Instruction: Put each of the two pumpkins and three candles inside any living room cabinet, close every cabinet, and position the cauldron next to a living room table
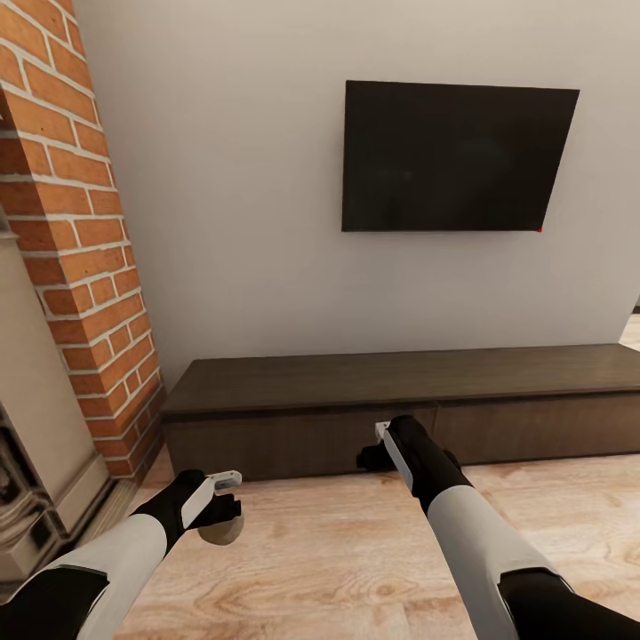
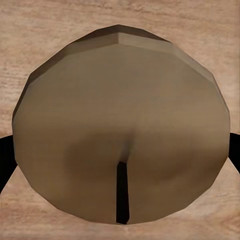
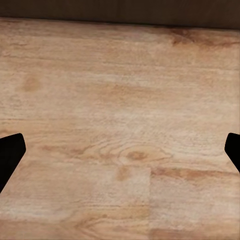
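Observation:
My left gripper (image 1: 219, 511) is low at the front left, shut on a tan candle (image 1: 221, 532). In the left wrist view the candle (image 2: 120, 120) is seen close up with its dark wick, and a black fingertip (image 2: 4, 160) presses at each side of it. The long, low dark-brown cabinet (image 1: 400, 378) stands against the wall, its flat front panels flush and closed. My right gripper (image 1: 373, 455) hovers open just before the cabinet's front near the middle seam. In the right wrist view its fingertips (image 3: 9, 152) are spread wide over bare wooden floor.
A black TV (image 1: 455, 157) hangs on the pale wall above the cabinet. A brick fireplace column (image 1: 76, 240) with a stone surround (image 1: 36, 462) stands at the left. Light wooden floor (image 1: 338, 551) lies between me and the cabinet.

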Controlling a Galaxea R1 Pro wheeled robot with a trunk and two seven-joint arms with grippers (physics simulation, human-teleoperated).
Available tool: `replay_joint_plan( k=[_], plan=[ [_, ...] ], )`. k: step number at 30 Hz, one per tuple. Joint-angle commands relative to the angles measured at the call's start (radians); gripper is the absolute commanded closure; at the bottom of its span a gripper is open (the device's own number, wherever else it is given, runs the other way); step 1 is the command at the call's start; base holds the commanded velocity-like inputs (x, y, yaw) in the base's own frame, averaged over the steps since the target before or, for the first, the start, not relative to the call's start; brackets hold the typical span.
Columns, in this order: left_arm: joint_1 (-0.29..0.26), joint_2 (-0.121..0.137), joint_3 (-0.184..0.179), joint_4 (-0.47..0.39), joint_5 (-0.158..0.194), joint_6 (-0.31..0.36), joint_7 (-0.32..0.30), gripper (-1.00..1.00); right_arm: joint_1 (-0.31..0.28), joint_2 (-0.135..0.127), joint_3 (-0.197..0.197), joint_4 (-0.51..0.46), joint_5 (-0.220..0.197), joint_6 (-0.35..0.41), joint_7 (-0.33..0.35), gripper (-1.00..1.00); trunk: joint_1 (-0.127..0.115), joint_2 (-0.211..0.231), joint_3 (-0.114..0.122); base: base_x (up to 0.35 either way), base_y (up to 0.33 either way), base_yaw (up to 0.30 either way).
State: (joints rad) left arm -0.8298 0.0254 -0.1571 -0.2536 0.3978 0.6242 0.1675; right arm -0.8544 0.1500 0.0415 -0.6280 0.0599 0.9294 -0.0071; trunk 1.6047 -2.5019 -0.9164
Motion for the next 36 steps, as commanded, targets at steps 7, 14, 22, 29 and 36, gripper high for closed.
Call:
replay_joint_plan(
  k=[7,14,22,29,36],
  plan=[
    [0.000,0.001,-0.008,-0.002,0.010,0.005,0.007,1.00,0.000,0.000,0.001,-0.001,0.005,0.005,0.000,-1.00,0.000,0.000,-0.001,0.000,0.000,0.000],
    [0.000,0.001,-0.008,-0.003,0.010,0.005,0.007,1.00,0.000,0.000,0.001,-0.001,0.005,0.005,-0.001,-1.00,0.000,0.000,-0.001,0.000,0.000,0.000],
    [0.000,-0.002,-0.009,-0.003,0.010,0.005,0.007,1.00,0.000,-0.001,0.000,0.002,0.006,-0.024,0.001,-1.00,0.000,0.000,-0.001,0.000,0.000,0.000],
    [0.000,-0.002,-0.008,-0.003,0.010,0.004,0.007,1.00,0.000,-0.001,0.000,0.002,0.005,-0.024,0.001,-1.00,0.000,0.000,-0.001,0.009,0.000,0.000],
    [0.000,-0.002,-0.008,-0.003,0.010,0.003,0.006,1.00,0.000,-0.001,0.001,0.002,0.005,-0.026,0.001,-1.00,0.000,0.000,-0.001,0.254,0.000,0.000]
  ],
)
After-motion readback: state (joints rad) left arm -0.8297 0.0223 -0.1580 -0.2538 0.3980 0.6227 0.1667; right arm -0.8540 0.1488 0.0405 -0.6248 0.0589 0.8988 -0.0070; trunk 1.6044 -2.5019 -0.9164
